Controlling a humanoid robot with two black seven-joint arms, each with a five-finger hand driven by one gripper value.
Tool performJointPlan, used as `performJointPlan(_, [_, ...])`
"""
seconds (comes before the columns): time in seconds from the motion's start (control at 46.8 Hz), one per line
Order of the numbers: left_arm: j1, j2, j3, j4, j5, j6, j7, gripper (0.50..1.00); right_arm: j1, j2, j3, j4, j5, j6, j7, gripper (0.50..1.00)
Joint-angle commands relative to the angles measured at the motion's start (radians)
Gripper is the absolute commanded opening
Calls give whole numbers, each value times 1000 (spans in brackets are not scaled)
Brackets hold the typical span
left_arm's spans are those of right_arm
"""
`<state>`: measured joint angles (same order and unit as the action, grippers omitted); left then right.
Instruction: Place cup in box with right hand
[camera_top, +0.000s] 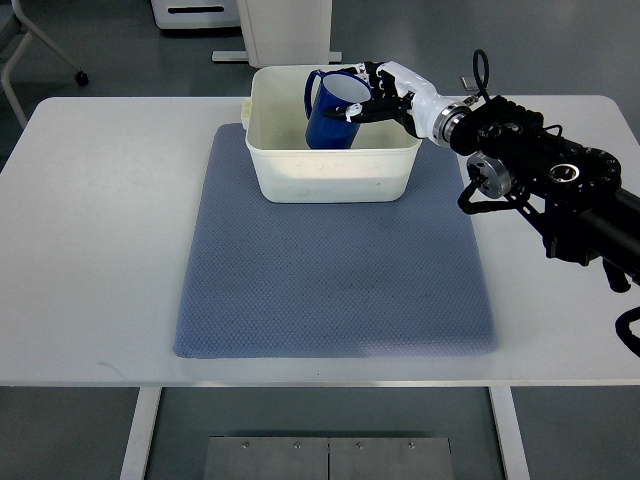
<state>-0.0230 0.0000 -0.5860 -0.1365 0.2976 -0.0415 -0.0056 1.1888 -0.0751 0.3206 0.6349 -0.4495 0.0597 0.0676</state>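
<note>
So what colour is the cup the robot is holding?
Dark blue outside, white inside; the cup shows in the top view, held by the right hand.

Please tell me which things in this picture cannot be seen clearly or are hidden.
Top view only:
- The base of the dark blue mug with white inside is hidden by the front wall of the white plastic box, so whether it touches the floor is unclear.
- The right hand covers part of the mug's rim.
- The box covers the far edge of the blue-grey textured mat.
- The left arm is out of frame.
</note>
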Motion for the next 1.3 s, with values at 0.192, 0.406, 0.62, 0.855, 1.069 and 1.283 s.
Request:
performJointPlan(0.192, [0, 0, 0, 0, 0, 0, -1, 1000, 3, 0, 0, 5, 2, 2, 0, 993])
performJointPlan(0.406, [0, 0, 0, 0, 0, 0, -1, 1000, 11, -8, 6, 8, 3, 3, 0, 1000])
performJointPlan(0.62, [0, 0, 0, 0, 0, 0, -1, 1000, 17, -77, 38, 40, 5, 5, 1, 1000])
performJointPlan(0.855, [0, 0, 0, 0, 0, 0, -1, 1000, 9, -176, 106, 91, 47, 5, 1, 1000])
performJointPlan(1.069, [0, 0, 0, 0, 0, 0, -1, 1000, -6, -267, 115, 92, 193, 3, 1, 1000])
performJointPlan(1.283, [0, 0, 0, 0, 0, 0, -1, 1000, -98, -313, 236, 91, 233, 2, 6, 1000])
